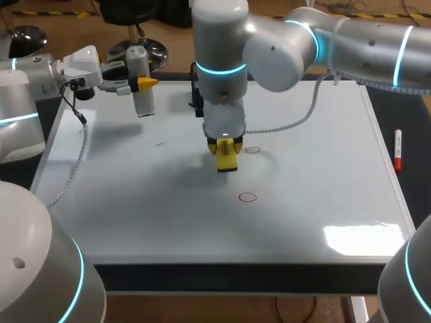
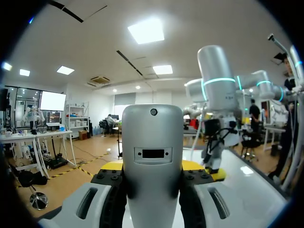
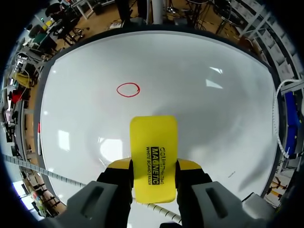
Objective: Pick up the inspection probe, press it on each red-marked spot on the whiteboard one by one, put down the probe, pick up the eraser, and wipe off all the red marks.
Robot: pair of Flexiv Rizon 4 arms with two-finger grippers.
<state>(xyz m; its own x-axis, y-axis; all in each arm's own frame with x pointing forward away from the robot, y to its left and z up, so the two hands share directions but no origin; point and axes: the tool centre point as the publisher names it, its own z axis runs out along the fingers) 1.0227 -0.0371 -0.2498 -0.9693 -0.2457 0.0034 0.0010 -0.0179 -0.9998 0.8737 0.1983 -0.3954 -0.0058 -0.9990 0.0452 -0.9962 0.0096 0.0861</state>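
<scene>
Glossy white whiteboard (image 1: 135,202) covers the dark table (image 1: 411,168) and carries 2 thin red circle marks: mark 1 (image 1: 252,150) just beside the right gripper (image 1: 225,141), mark 2 (image 1: 248,197) nearer the front edge. The right gripper has both fingers closed on the sides of a flat yellow rectangular eraser (image 3: 153,142), pointed down at mid-board, judged poised for wiping; contact with the board cannot be confirmed. The left gripper (image 2: 152,167) clamps a roughly upright grey cylindrical inspection probe (image 1: 140,84), raised over the board's far-left part, judged parked clear of the wiping path. Black lettering shows on the eraser; not transcribed. A red-and-white marker pen (image 1: 397,151) lies beside the board's right edge.
</scene>
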